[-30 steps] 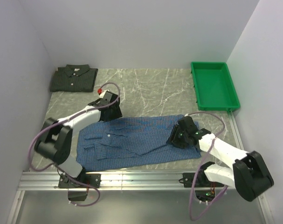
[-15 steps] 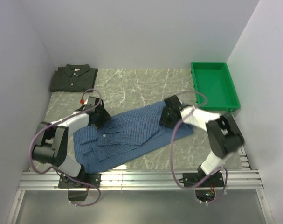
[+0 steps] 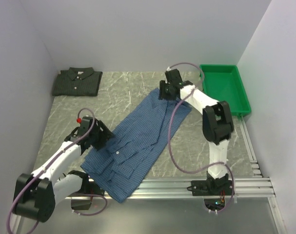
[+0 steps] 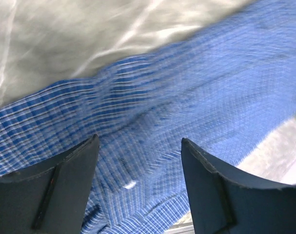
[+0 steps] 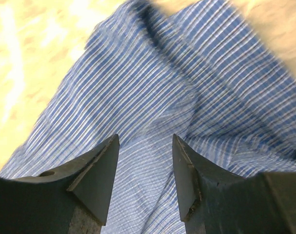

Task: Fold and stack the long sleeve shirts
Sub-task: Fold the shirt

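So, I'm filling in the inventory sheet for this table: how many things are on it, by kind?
Shirts: 2, a blue shirt and a dark shirt
Trays: 1, a green tray
Total: 3

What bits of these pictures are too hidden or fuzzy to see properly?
- Top view: whether the left gripper pinches the blue shirt, hidden by its own body.
- Top view: fingertips of the right gripper, too small.
- Both wrist views: shirt blurred, cut off by edges, jaws apart but grip unclear.
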